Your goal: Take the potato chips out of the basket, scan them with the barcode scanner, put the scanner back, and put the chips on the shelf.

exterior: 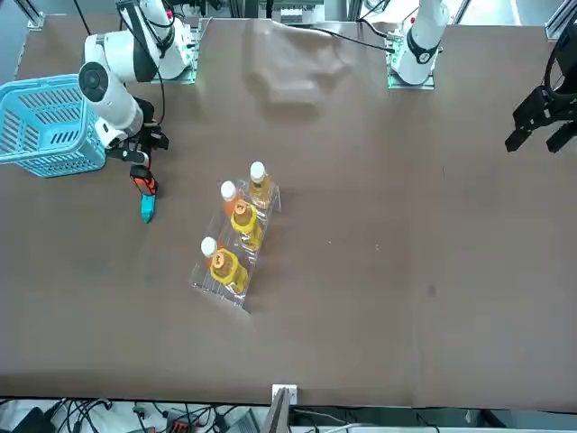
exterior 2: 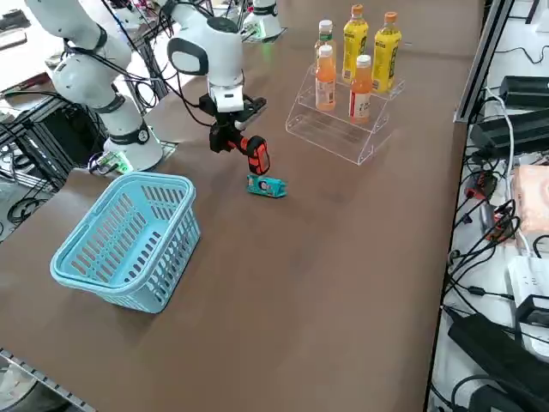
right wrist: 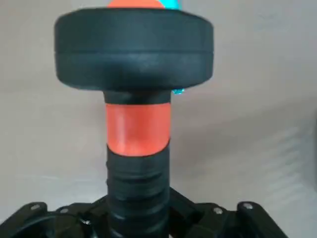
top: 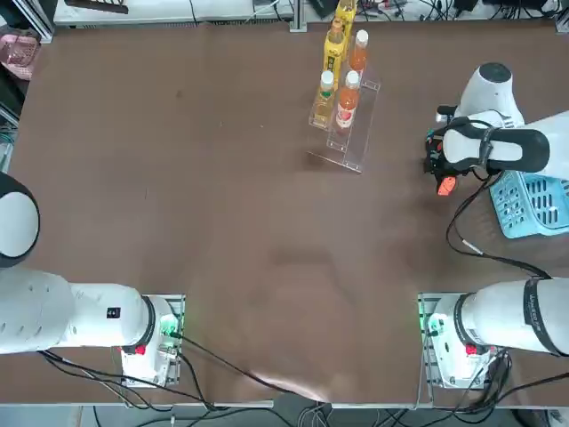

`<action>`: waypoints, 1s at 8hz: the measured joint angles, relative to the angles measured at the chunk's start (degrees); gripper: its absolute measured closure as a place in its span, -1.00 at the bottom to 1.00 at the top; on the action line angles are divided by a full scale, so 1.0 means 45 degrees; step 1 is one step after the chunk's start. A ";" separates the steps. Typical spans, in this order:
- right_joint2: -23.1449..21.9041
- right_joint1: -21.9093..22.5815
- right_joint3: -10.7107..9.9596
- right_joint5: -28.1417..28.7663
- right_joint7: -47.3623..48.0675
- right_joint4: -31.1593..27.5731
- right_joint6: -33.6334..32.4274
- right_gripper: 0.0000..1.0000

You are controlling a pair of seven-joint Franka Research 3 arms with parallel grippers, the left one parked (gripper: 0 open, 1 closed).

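One small teal-blue packet, the potato chips (exterior 2: pixel 267 187), flat on the brown table (exterior 2: pixel 343 257), outside the basket (exterior 2: pixel 129 243) and well apart from it. Clear of the gripper; nothing touching the packet. Seen in the front view (exterior: pixel 147 210) as a narrow teal strip on the tabletop, its near end just under the scanner's orange nose.

Just above the packet, the barcode scanner (exterior 2: pixel 255 153), black with orange-red accents, lifted off the table and aimed down at the chips. Pinched by its ribbed handle in the right gripper (exterior 2: pixel 230 129), fingers closed around the black grip. From the wrist camera, scanner (right wrist: pixel 134 99) filling the view: round black head, orange band, ribbed black handle descending between the gripper's parts, a sliver of teal peeking past the head.

Beside the working arm, on the robot's right edge of the table, the light blue lattice basket, upright.

Farther along the table, the clear stepped shelf (exterior 2: pixel 339 120), holding orange and yellow drink bottles (exterior 2: pixel 360 86) standing upright on its tiers. Well apart from chips and scanner.
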 joint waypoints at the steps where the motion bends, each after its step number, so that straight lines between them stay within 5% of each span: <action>1: 0.0004 0.0000 0.0000 0.0000 0.0000 0.0000 0.0000 0.68; 5: 0.0000 -0.0014 0.0000 0.0000 0.0000 0.0182 0.0003 0.68; 8: 0.0239 -0.0202 -0.0075 -0.0128 -0.0044 0.1722 -0.0859 0.68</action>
